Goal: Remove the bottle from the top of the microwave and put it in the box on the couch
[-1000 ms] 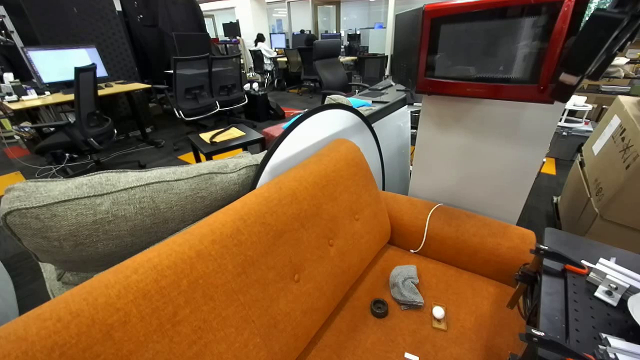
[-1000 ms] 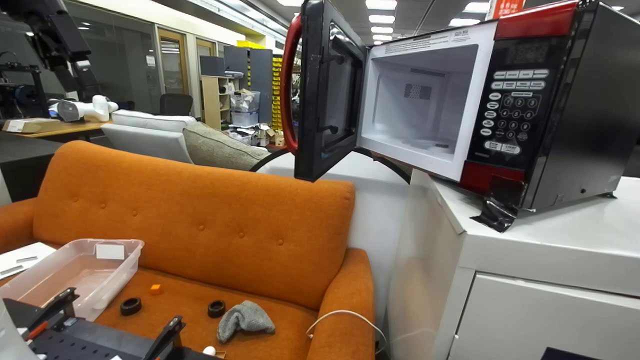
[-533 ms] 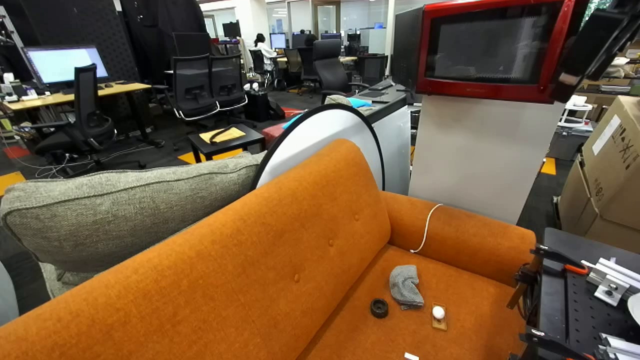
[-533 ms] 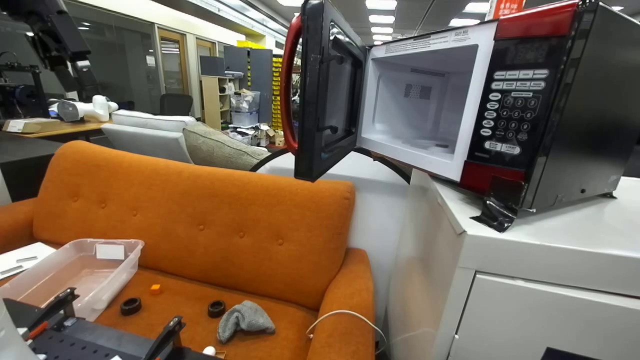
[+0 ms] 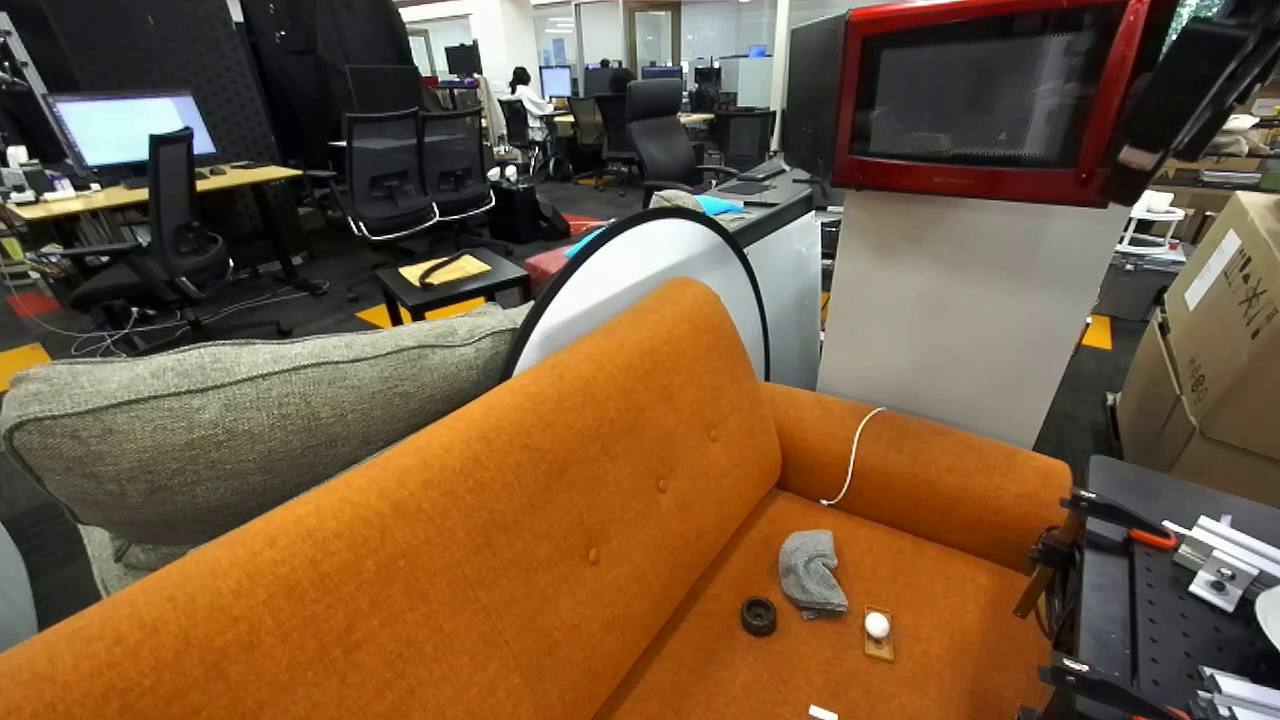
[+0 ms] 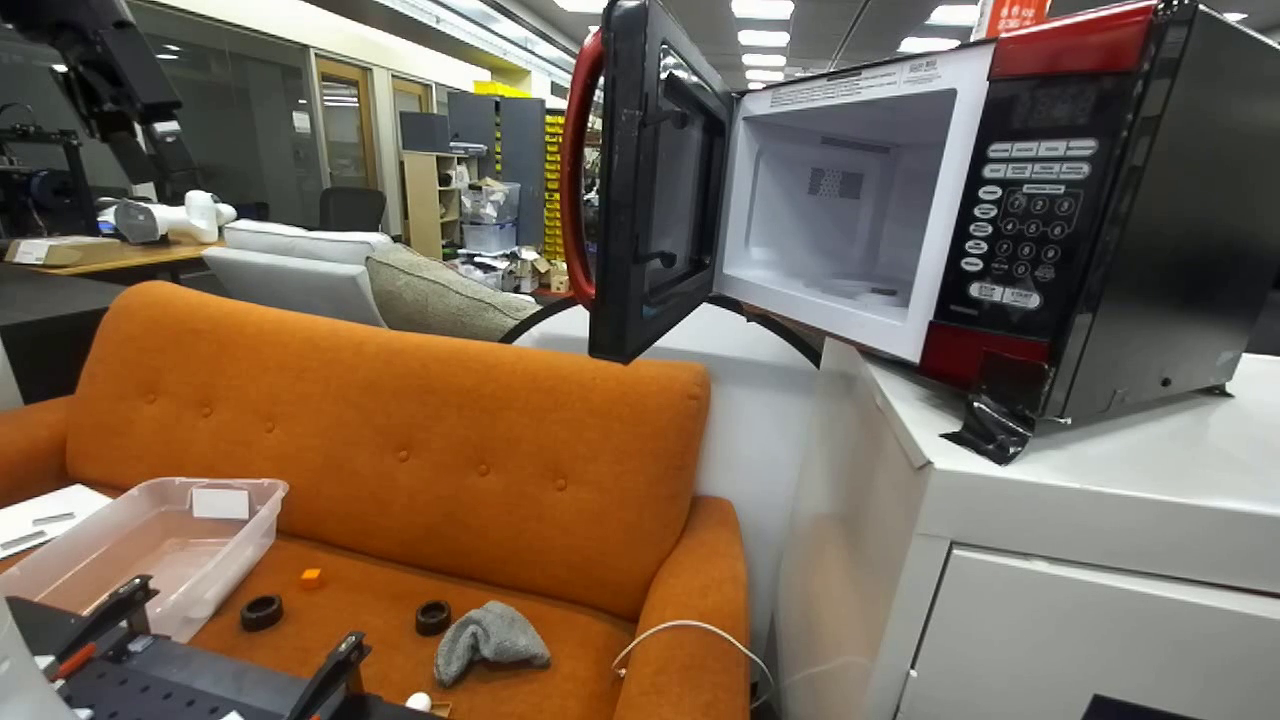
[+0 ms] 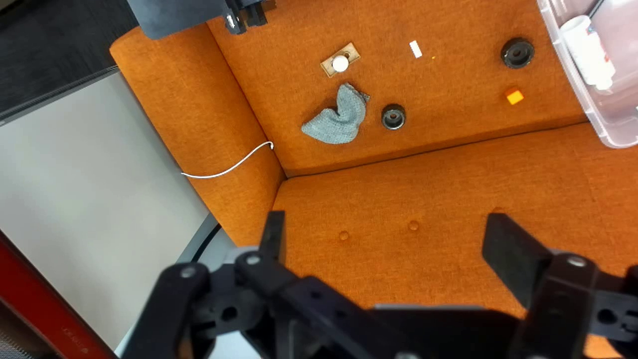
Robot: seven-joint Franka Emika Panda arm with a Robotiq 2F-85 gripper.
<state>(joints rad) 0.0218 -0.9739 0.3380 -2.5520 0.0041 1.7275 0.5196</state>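
Black end effector [image 7: 385, 225] with round silvery screw heads [image 7: 576, 261]

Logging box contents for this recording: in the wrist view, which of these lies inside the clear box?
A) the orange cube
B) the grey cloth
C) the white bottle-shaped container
C: the wrist view shows the white bottle-shaped container within the walls of the clear box, while the grey cloth and orange cube lie outside it on the couch.

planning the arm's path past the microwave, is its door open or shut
Open: in an exterior view, the door of the microwave stands swung out from the front, baring the white cavity.
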